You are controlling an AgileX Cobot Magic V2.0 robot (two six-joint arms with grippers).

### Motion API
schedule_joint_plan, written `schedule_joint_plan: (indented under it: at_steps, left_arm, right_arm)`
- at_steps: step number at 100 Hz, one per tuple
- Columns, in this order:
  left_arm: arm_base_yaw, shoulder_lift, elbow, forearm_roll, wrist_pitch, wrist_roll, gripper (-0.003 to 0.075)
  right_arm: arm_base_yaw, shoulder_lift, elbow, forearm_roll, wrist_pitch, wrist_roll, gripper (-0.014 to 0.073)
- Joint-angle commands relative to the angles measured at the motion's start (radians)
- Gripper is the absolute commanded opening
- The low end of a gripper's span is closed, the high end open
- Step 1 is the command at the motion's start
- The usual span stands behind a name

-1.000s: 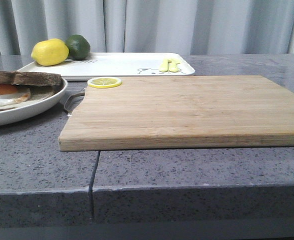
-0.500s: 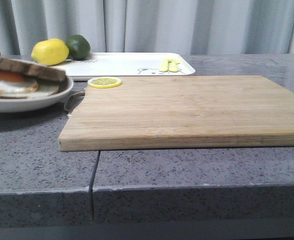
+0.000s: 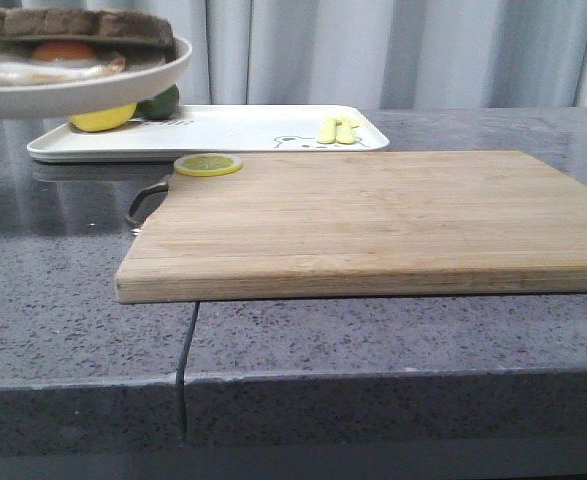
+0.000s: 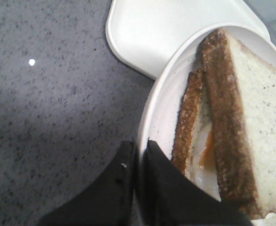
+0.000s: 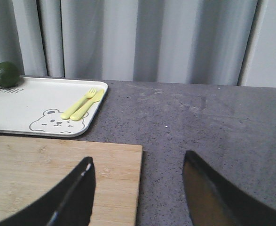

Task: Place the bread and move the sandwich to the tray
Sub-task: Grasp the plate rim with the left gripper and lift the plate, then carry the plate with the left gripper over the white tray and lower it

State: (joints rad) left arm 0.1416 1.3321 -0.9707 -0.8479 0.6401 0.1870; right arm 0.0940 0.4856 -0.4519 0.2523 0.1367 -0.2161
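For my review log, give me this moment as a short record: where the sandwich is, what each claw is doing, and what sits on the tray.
sandwich: on its plate, lifted off the counter, above the tray's near left end
left claw: shut on the plate rim
right claw: open, empty, over the cutting board
tray: holds lemon, lime, yellow fork and knife
lemon slice: on the board's far left corner
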Motion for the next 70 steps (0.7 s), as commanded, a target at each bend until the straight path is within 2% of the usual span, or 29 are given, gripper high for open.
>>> schedule_joint_plan:
  at_steps: [1, 23, 70]
  left_arm:
    - [0.001, 0.02, -0.102, -0.083, -0.021, -0.004, -0.0019]
    - [-0.015, 0.166, -0.291, -0.096, 0.041, -0.004, -0.0019]
    - [-0.118, 0.497, -0.699, -0.11, 0.123, -0.026, -0.002]
  right_arm:
    - [-0.008, 0.001, -0.026, 0.006, -0.074, 0.001, 0.0427]
    - [-0.008, 0.001, -0.026, 0.006, -0.074, 0.001, 0.0427]
    - [-0.008, 0.001, -0.026, 0.006, -0.074, 0.001, 0.0427]
